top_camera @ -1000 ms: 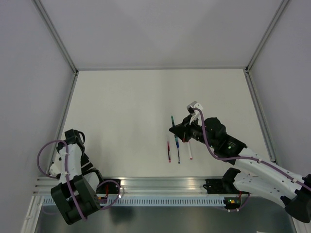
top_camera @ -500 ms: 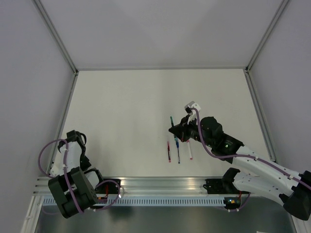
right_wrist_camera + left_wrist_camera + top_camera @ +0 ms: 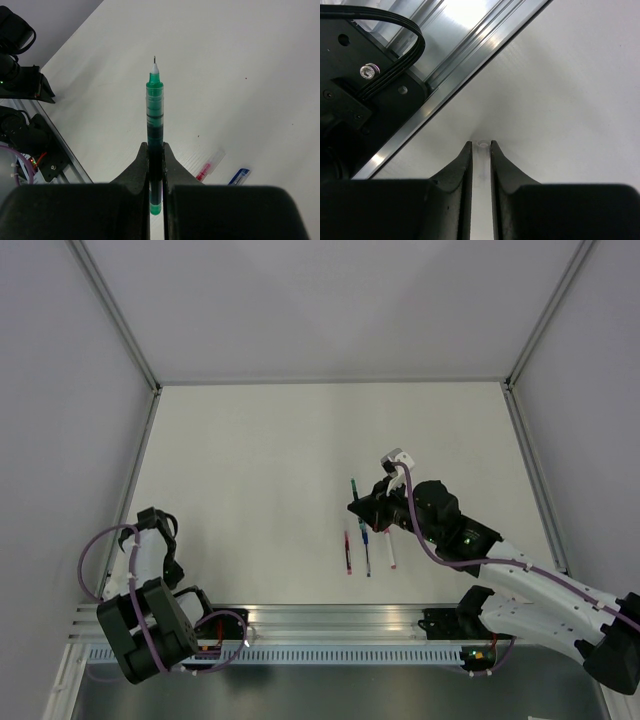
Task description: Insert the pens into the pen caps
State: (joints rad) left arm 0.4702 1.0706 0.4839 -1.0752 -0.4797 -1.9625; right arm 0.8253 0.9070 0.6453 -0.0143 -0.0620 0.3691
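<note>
Near the centre-right of the overhead view, right gripper (image 3: 366, 506): clamped on the slim green stick pen (image 3: 155, 125), gripping its rear half so the bare writing tip sticks out ahead, free to meet a cap.
Pen attitude: lifted off the white table (image 3: 250, 460), with its tip pointing up the overhead view. My guess is that it is held clear for a hand-to-hand capping.
Left gripper (image 3: 480, 148): down in the lower left corner of the overhead view, beside the aluminium rail (image 3: 455, 60), with its fingers drawn in to a narrow slit.
Between those fingers: a small pale translucent tube-shaped cap (image 3: 481, 144), its round mouth peeping out at the fingertips. It looks pinched, mouth outward so that a pen can enter.
Lying pens: the red stick pen (image 3: 347, 552), blue stick pen (image 3: 366, 552) and white stick pen with reddish ends (image 3: 391, 552) lie side by side just below the right gripper in the overhead view, seemingly parked out of the way.
Gap: the two arms are well apart, and the pen and cap have not yet met.
Next, as I judge it: bring the tip and the cap mouth onto one line. Both are so thin that a slight tilt could send the tip skidding past the rim.
</note>
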